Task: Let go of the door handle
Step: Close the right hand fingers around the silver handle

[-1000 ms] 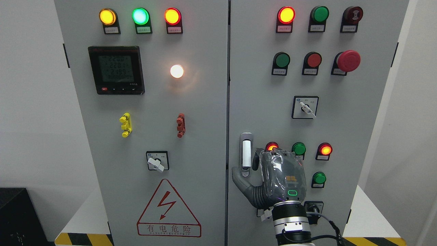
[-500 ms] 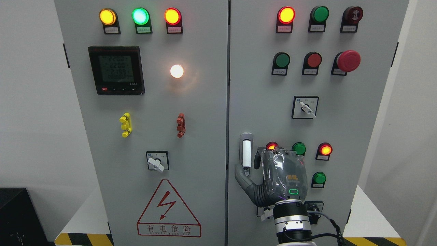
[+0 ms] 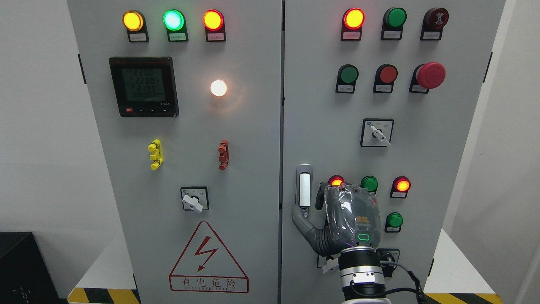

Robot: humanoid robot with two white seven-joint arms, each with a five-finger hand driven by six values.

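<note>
Slim white upright door handle (image 3: 304,189) is set at left edge of grey right cabinet door (image 3: 320,126). Right hand (image 3: 337,219) is seen beside it, thumb under handle's foot, fingers loosened, nothing clamped. Straight withdrawal advised, nearby red lamp (image 3: 336,181) avoided.

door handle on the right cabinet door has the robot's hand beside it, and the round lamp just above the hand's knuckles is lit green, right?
Not quite. In the head view the right hand is beside the door handle on the right cabinet door, but the lamp just above its knuckles glows red, not green.
</note>
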